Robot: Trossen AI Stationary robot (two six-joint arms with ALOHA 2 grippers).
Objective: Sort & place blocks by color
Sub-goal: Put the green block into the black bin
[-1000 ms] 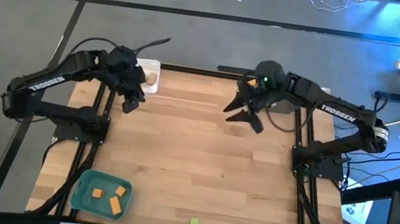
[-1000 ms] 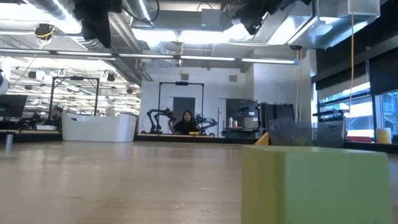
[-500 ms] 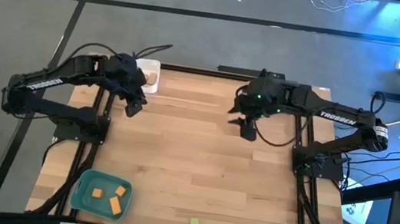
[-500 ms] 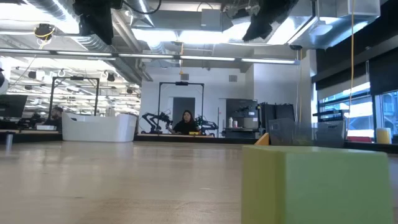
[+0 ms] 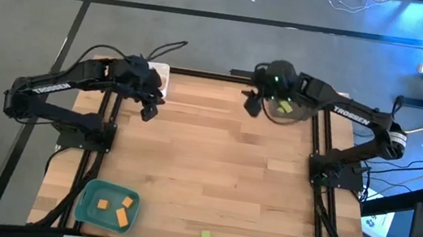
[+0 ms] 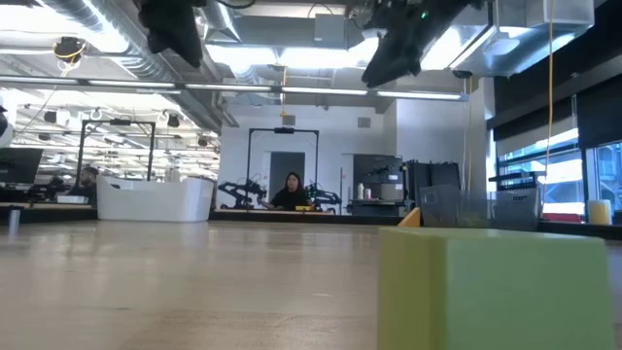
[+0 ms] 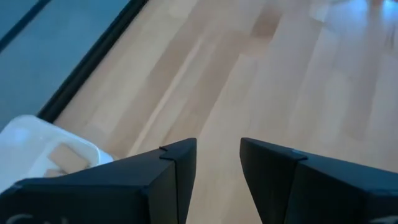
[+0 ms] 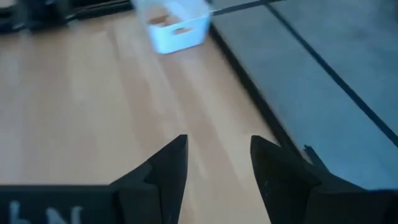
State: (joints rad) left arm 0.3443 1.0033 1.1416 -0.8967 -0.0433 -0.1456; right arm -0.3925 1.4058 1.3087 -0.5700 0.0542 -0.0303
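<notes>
Right pincer (image 5: 255, 105), jaws apart and empty, has swung from mid-tabletop (image 5: 204, 175) to twelve o'clock; the green block (image 5: 205, 235) at six o'clock waits, left pincer (image 5: 148, 110) likewise empty.

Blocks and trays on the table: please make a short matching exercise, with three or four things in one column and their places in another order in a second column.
Things:
1. teal tray
2. white tray
3. light green block
4. right gripper

Places:
A. alone on the wood near the table's front edge
B. front left corner, holding orange blocks
C. raised above the back edge, empty
D. back left corner

Pairs: 1-B, 2-D, 3-A, 4-C
</notes>
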